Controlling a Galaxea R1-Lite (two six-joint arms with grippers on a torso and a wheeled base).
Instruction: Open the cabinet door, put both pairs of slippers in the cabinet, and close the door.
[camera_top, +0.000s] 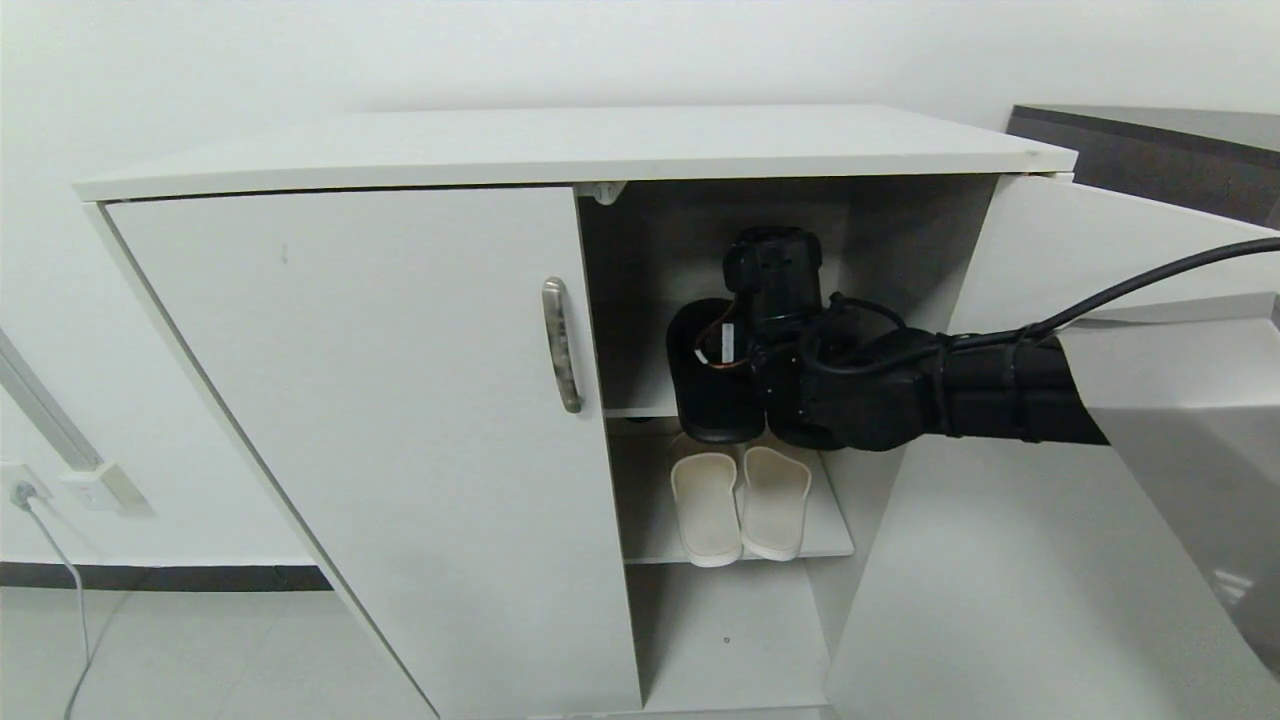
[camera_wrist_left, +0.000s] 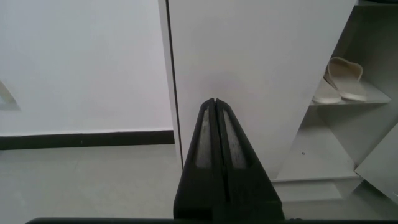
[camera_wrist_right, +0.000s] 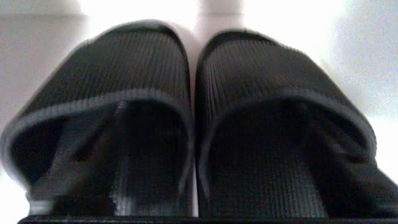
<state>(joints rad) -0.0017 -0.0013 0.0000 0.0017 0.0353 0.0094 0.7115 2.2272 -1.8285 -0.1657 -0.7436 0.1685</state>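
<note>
Black slippers (camera_top: 712, 375) are sitting at the front lip of the upper shelf (camera_top: 635, 408), centre frame, overhanging it, inside the cabinet (camera_top: 560, 150). Right gripper (camera_top: 760, 330) is standing directly at them; its grip is open. White slippers (camera_top: 740, 505) are lying one shelf below. Judgement: the black pair is needing seating deeper, or the open door (camera_top: 1050, 560) may foul. Left gripper (camera_wrist_left: 215, 143) is pressed together.

1. Plain white all over: the cabinet (camera_top: 350, 400); its handle (camera_top: 562, 345) is silver.
2. Fine ribbed pattern with grey edging: the black slippers (camera_wrist_right: 261, 124).
3. Plain, at 6 o'clock from those: the cream slippers (camera_top: 708, 505).
</note>
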